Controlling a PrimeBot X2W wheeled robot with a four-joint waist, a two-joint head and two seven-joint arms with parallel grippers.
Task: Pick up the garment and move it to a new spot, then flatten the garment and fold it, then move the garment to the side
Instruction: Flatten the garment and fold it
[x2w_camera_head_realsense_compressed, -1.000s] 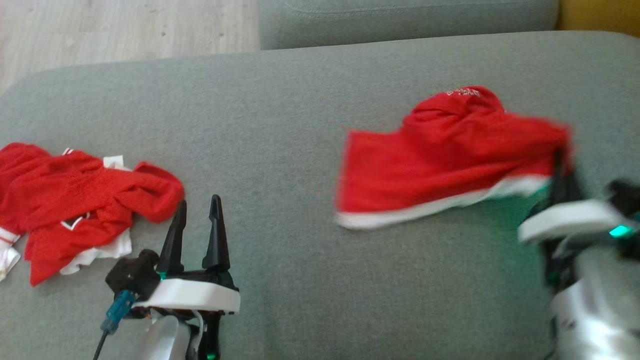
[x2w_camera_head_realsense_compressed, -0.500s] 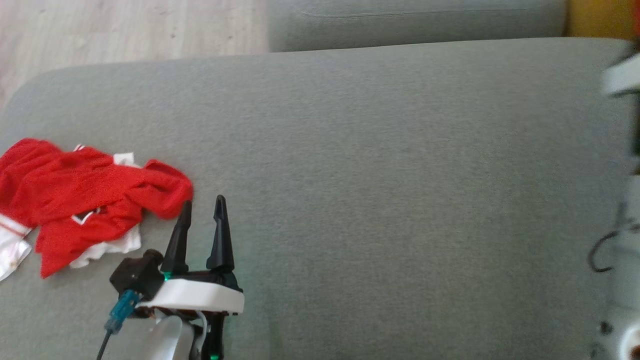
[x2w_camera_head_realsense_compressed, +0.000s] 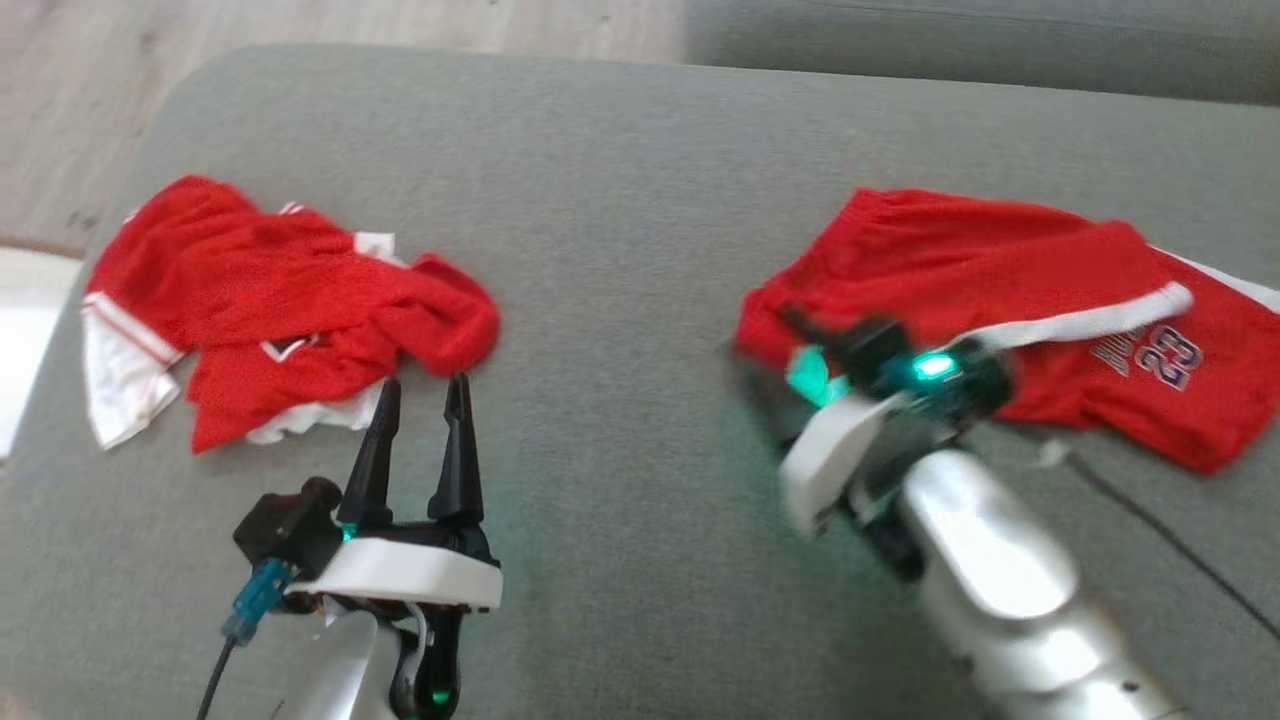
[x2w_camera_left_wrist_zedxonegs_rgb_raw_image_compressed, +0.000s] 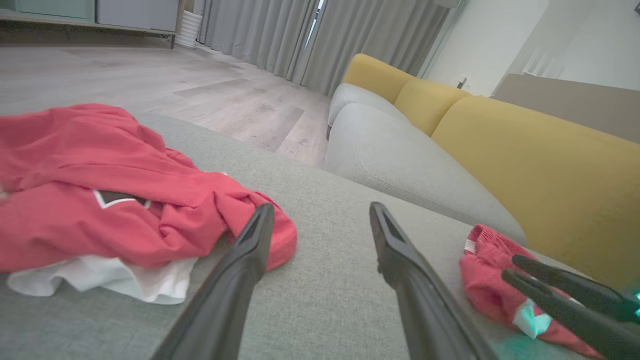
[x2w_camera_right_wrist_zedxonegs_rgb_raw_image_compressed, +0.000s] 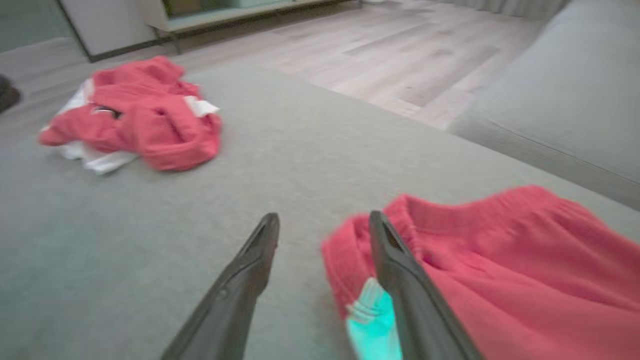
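Fingers of the left gripper (x2w_camera_head_realsense_compressed: 423, 384) stand spread apart over the bare grey cushion (x2w_camera_head_realsense_compressed: 620, 560), holding nothing, their tips just short of a crumpled red and white garment (x2w_camera_head_realsense_compressed: 290, 300). The right gripper (x2w_camera_right_wrist_zedxonegs_rgb_raw_image_compressed: 324, 216) is parted too and grips nothing; 1 of its 2 fingers lies over the waistband corner of the red shorts (x2w_camera_head_realsense_compressed: 1000, 270), the other over the cushion beside it. The shorts lie spread on the cushion's right part, with a white stripe and the number 23 showing. Beyond are a second grey cushion (x2w_camera_head_realsense_compressed: 950, 40) and wooden floor (x2w_camera_head_realsense_compressed: 300, 25).
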